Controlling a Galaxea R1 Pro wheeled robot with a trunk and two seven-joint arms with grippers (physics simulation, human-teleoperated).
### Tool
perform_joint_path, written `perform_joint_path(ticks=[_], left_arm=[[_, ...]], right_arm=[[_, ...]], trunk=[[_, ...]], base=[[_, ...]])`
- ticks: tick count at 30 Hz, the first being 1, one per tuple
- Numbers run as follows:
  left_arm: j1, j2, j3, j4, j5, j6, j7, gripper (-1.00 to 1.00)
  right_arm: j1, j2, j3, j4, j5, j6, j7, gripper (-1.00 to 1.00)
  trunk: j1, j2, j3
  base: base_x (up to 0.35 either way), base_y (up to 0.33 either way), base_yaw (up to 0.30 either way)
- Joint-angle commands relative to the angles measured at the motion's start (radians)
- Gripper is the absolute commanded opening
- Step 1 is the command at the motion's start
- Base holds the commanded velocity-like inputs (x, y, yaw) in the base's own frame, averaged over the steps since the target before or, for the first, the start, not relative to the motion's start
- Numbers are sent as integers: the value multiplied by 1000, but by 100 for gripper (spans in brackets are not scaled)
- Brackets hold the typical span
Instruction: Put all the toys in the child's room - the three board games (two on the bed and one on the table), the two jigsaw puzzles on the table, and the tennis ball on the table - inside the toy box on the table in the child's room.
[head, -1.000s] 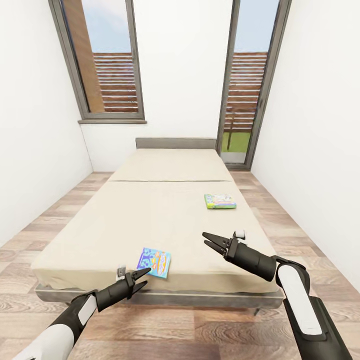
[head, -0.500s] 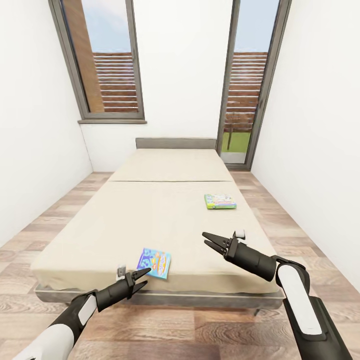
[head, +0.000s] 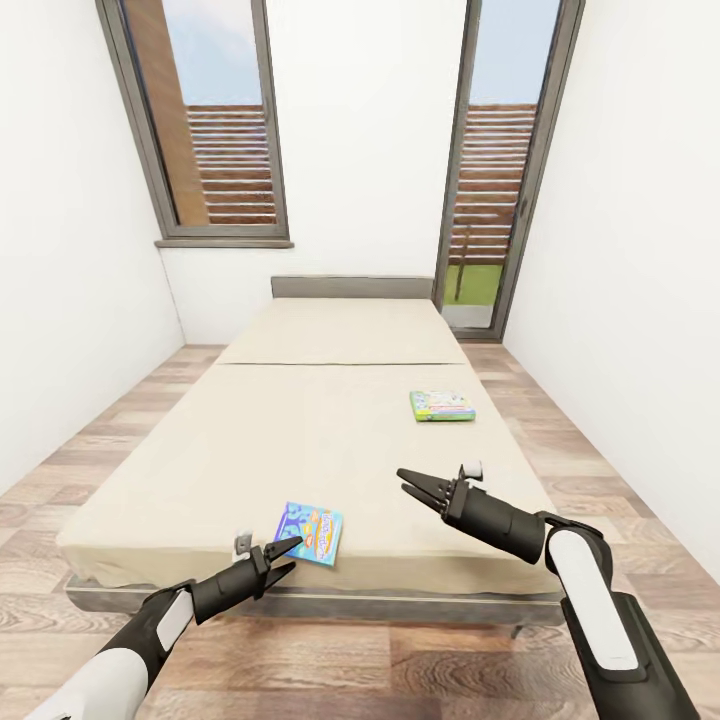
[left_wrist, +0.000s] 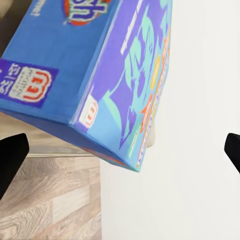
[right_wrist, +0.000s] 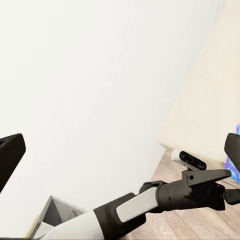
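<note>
We've got both grippers spread: left gripper (head: 287, 556) just at 7 o'clock of the flat blue cartoon-cover board game (head: 310, 532) on the beige-mattress bed (head: 300, 430), right gripper (head: 411, 484) hovering empty.

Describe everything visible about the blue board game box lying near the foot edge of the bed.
The small flat rectangular blue board game box has a bright cartoon cover with orange and light blue lettering; the left wrist view shows a glossy, cardboard-like surface and a small logo on its side panel. It lies flat, closed and slightly turned, on the beige mattress of the low wide bed, close to its foot edge. The open left hand hovers just short of it, not touching.
</note>
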Motion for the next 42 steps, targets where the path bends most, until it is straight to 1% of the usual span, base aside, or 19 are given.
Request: perform_joint_path(ticks=[1, 22, 42], left_arm=[[-1, 0, 5, 0, 7, 1, -1, 100], [-1, 0, 5, 0, 7, 1, -1, 100], [-1, 0, 5, 0, 7, 1, -1, 100]], right_arm=[[-1, 0, 0, 0, 7, 4, 7, 100], [-1, 0, 5, 0, 8, 4, 7, 100], [-1, 0, 6, 0, 8, 4, 7, 100]], trunk=[[0, 0, -1], [0, 0, -1], [0, 0, -1]], base=[[3, 0, 0], [1, 0, 0], [31, 0, 0]])
